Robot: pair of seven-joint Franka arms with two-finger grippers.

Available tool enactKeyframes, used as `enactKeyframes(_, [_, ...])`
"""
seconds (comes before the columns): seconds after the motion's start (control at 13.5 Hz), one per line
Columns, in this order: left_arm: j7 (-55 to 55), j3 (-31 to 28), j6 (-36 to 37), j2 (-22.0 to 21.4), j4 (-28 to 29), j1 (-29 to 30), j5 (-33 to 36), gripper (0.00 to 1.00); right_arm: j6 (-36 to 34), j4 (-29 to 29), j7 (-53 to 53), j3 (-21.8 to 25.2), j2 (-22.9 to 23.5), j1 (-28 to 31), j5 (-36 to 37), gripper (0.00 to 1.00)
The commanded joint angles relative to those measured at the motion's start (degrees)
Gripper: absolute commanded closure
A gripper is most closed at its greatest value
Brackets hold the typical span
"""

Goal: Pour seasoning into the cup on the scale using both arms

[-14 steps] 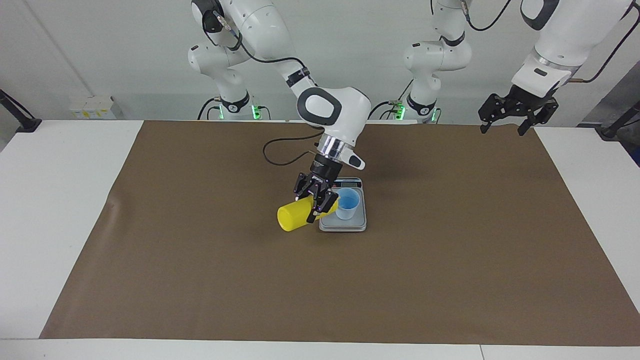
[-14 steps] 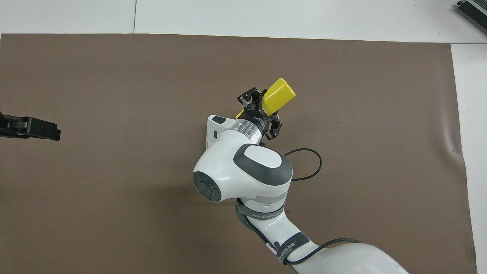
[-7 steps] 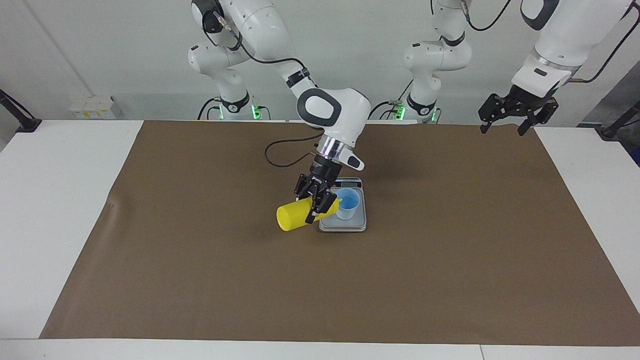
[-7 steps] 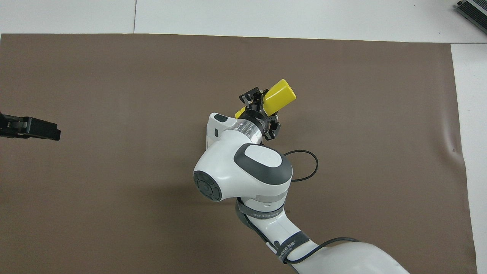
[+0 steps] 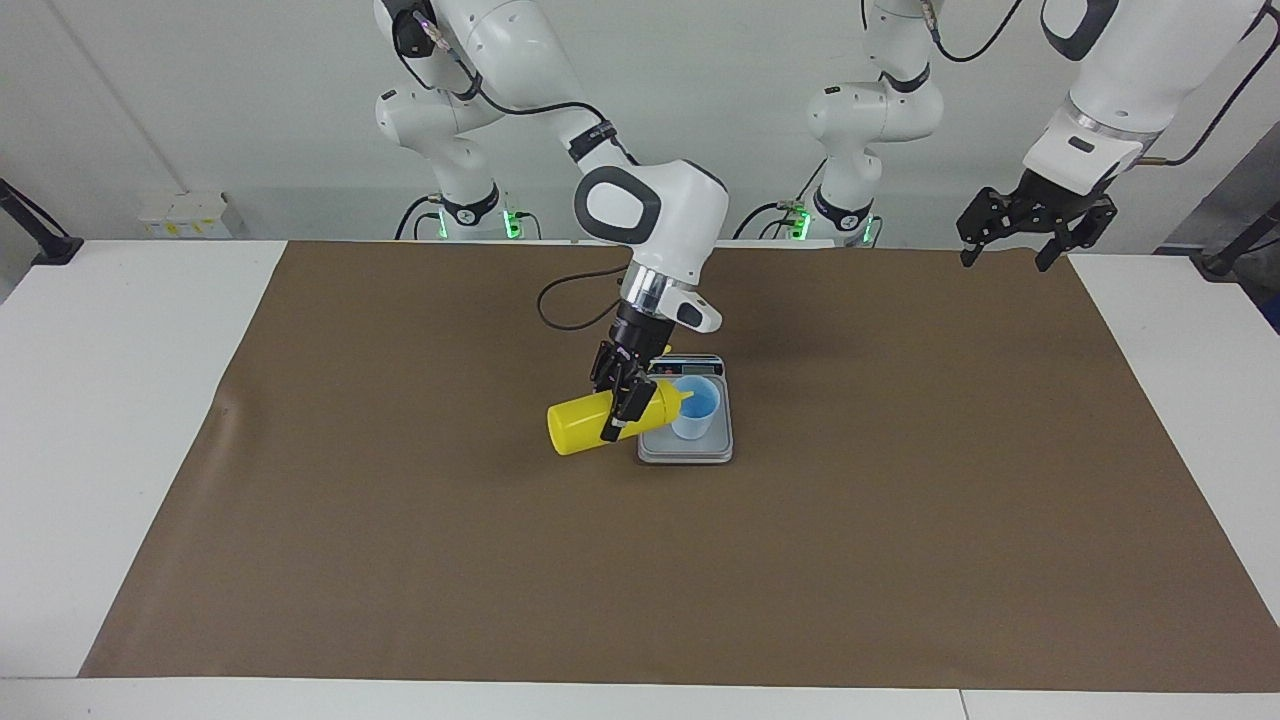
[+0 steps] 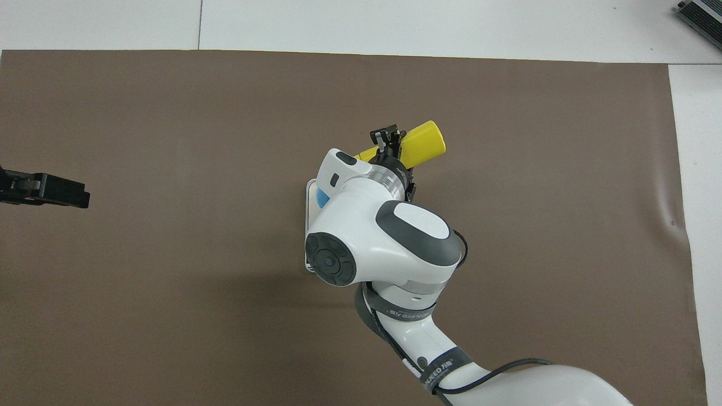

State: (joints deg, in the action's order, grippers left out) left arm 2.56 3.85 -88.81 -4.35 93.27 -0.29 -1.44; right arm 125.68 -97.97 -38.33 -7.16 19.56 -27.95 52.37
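Facing view: your right tool [image 5: 622,392] clamps seasoning bottle [image 5: 585,425] mid-body, bottle tipped nearly level, nozzle at rim of cup [image 5: 695,406] so contents fall inside. Cup stands on scale [image 5: 688,446], mid-bench, to register the added weight. Left tool [image 5: 1034,226] waits raised over mat edge at left arm's end, fingers spread, holding nothing.

Even, bright light from above; soft shadows lie on the brown mat [image 5: 900,520] under the right arm [image 5: 650,210]. Both views are sharp, without glare.
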Motion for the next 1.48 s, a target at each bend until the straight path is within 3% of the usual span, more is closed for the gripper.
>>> enactKeyframes(0.0, [-0.19,0.46,0.92,-0.84,0.42,0.91,-0.41,0.0,2.99,-4.77,0.27,-0.49,-5.65,2.63,-4.37,1.0])
enactKeyframes(0.67, [-0.1,0.46,0.92,-0.84,0.42,0.91,-0.41,0.0,3.08,-5.56,-3.84,-0.49,-12.25,10.53,-35.72,1.0])
enactKeyframes(1.04, [-0.19,0.46,0.92,-0.84,0.42,0.91,-0.41,0.0,2.11,-6.43,-23.84,-0.49,-15.95,21.95,-60.94,1.0])
enactKeyframes(1.41, [-0.1,0.46,0.92,-0.84,0.42,0.91,-0.41,0.0,2.2,-13.37,-44.35,-0.4,-18.76,31.8,-84.68,1.0])
